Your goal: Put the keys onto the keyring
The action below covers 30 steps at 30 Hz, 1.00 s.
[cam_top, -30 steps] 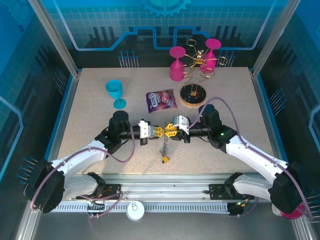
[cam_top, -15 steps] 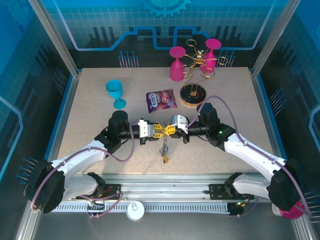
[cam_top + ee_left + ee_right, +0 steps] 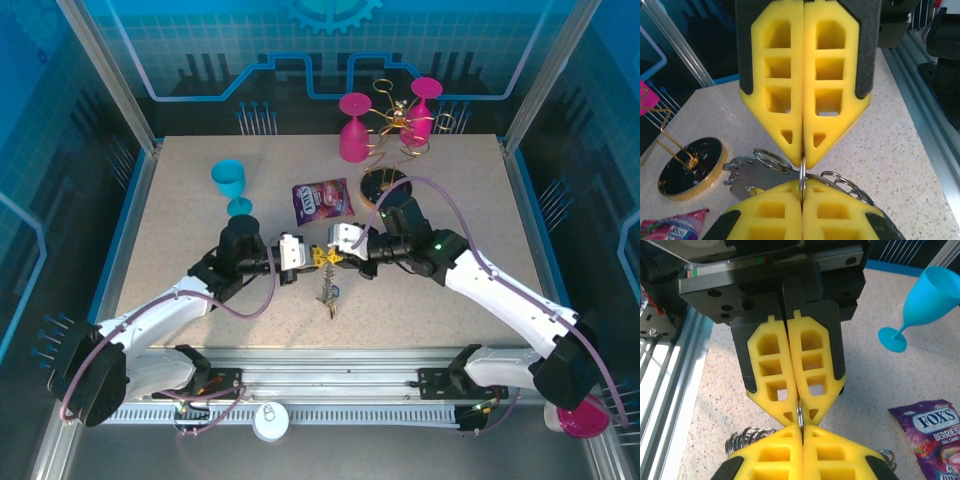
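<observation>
At worktop (image 3: 180, 240) centre, seen from above, the left gripper (image 3: 306, 257) and right gripper (image 3: 335, 254) meet tip to tip with the keys (image 3: 328, 290) dangling beneath; left wrist view: both pressed together, pinching the keyring (image 3: 802, 176) wire; right wrist view: same pinch.

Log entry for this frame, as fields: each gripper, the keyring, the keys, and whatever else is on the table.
left gripper: shut on the keyring, at mid-table
right gripper: shut on the keyring, tip to tip with the left gripper
keyring: thin wire pinched between both pairs of yellow pads
keys: bunch trailing from the grip point toward the near edge; contact with the table unclear
other items: blue goblet, purple snack packet, round wooden base, pink goblets by the gold wire rack
</observation>
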{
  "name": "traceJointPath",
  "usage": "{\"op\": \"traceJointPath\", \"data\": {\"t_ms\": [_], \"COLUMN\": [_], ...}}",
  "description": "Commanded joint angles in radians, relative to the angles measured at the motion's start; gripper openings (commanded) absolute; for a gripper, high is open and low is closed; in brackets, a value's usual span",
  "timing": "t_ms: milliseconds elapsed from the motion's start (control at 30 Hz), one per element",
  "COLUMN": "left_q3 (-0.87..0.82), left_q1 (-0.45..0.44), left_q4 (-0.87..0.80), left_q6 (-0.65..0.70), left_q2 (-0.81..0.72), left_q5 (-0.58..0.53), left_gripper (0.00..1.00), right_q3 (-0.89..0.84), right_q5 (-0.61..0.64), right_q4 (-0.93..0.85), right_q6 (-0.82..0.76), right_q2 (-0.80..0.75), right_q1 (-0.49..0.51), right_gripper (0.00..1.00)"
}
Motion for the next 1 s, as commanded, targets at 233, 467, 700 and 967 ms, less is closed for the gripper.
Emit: {"op": "traceJointPath", "data": {"t_ms": [233,467,700,967], "left_q3": [0.042,-0.031,-0.058,-0.063], "left_q1": [-0.007,-0.007,-0.007,-0.007], "left_q4": [-0.068,0.110,0.204,0.231], "left_q6": [0.047,-0.024,-0.070,-0.092], "left_q2": [-0.011,-0.029,-0.025,-0.018], "left_q5": [-0.012,0.072,0.120,0.143], "left_gripper": [0.00,0.00,0.00,0.00], "right_q3": [0.101,-0.125,-0.220,-0.225], "right_q5": [0.058,-0.123,-0.155,-0.163], "right_q4": [-0.127,0.225,0.332,0.339], "right_q6": [-0.032,0.127,0.172,0.172], "right_q2": [0.013,-0.120,-0.131,-0.116], "right_q1": [0.049,-0.038,-0.056,-0.062], "right_gripper": [0.00,0.20,0.21,0.19]}}
